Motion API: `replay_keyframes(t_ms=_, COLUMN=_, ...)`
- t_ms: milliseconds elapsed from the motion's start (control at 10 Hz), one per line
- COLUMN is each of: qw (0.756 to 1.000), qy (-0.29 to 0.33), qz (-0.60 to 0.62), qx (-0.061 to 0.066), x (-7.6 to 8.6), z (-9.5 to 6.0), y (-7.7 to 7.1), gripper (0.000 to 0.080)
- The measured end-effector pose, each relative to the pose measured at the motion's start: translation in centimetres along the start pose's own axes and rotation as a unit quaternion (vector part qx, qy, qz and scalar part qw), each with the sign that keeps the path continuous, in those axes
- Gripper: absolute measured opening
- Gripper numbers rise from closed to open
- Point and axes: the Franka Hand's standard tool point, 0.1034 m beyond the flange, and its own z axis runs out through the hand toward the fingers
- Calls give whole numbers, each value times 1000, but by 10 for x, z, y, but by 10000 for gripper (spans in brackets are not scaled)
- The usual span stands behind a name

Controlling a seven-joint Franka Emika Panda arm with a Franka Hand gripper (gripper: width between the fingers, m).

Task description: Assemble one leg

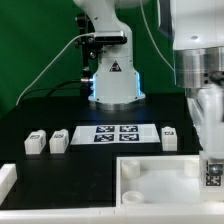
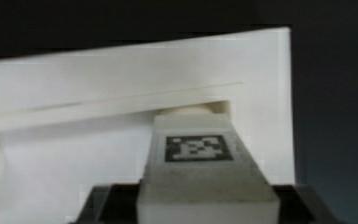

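My gripper hangs at the exterior view's right, shut on a leg, a small white block with a square tag. It holds the leg upright over the right corner of the large white tray-like part. In the wrist view the leg runs out from between the dark fingers, and its far end meets a corner recess of the tray-like part. Whether it is seated there I cannot tell. Three more legs lie on the black table: two at the left and one at the right.
The marker board lies flat in the middle of the table, in front of the arm's base. A white raised piece sits at the front left edge. A green backdrop closes the rear.
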Motion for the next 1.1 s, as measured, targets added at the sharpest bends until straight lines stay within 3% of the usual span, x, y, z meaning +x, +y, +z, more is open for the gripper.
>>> replay_keyframes(t_ms=300, qw=1000, qy=-2, qz=-1, qx=0, x=-1, z=0, y=0, gripper=294)
replay_keyframes(t_ms=400, qw=999, qy=-2, qz=-33, qx=2, x=-1, z=0, y=0, gripper=399)
replay_keyframes(t_ms=500, qw=995, qy=-1, qz=-95, qx=19, x=-1, z=1, y=-2, gripper=399)
replay_keyframes(t_ms=600, qw=984, qy=0, qz=-177, qx=19, x=-1, z=0, y=-3, gripper=567)
replay_keyframes(t_ms=700, qw=965, qy=1, qz=-263, qx=16, x=-2, z=-1, y=-3, gripper=567)
replay_keyframes(t_ms=800, qw=948, qy=0, qz=-319, qx=12, x=-4, z=-1, y=-2, gripper=635)
replay_keyframes(t_ms=1100, qw=896, qy=3, qz=-445, qx=12, x=-1, z=-1, y=-3, gripper=645)
